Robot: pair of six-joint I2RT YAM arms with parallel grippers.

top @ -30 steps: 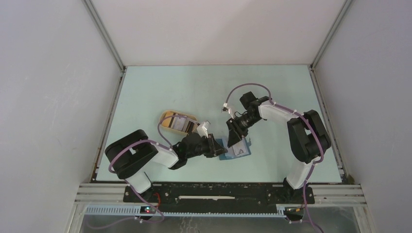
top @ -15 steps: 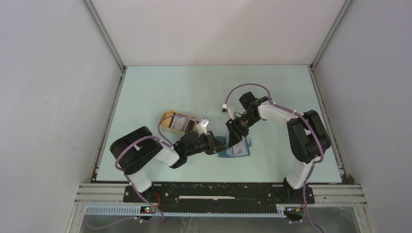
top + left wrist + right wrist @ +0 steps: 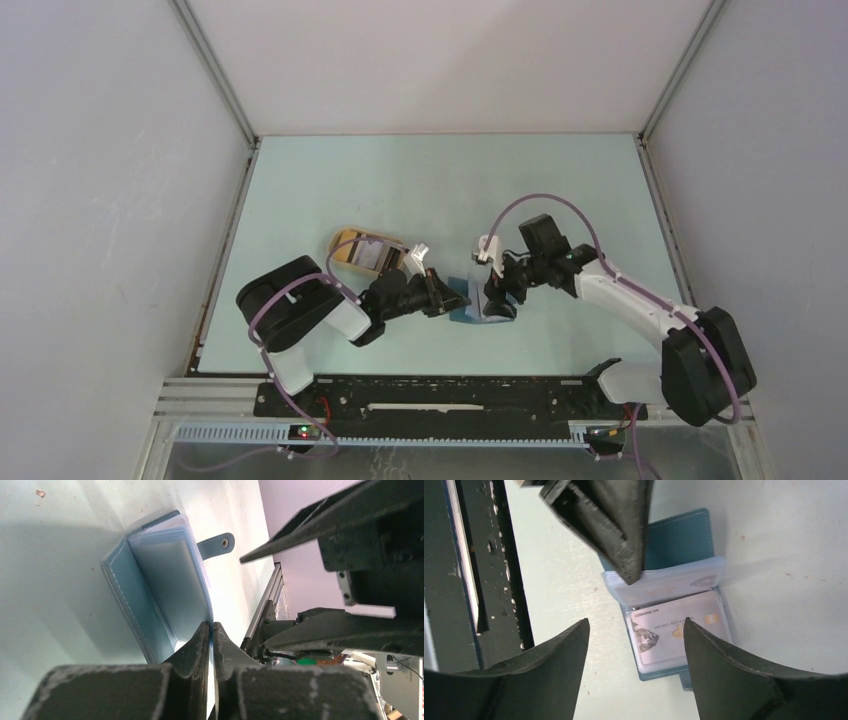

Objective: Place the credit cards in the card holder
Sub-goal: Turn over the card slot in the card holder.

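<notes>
A small teal-blue fold-over card holder (image 3: 468, 310) lies on the pale green table (image 3: 400, 180) between the black left gripper (image 3: 453, 298), touching its left edge, and the black right gripper (image 3: 497, 304) over its right side

The card holder (image 3: 465, 314) lay opened on the table (image 3: 400, 180), near the front edge and about midway across. One credit card (image 3: 676, 630) sat inside one of its sleeves. The left gripper (image 3: 452, 300) met the holder from the left, pinching a sleeve. The right gripper (image 3: 497, 298) hung above the holder, reaching in from the right. A tray (image 3: 340, 245) stood behind and left of the holder, beside the left arm.
</notes>
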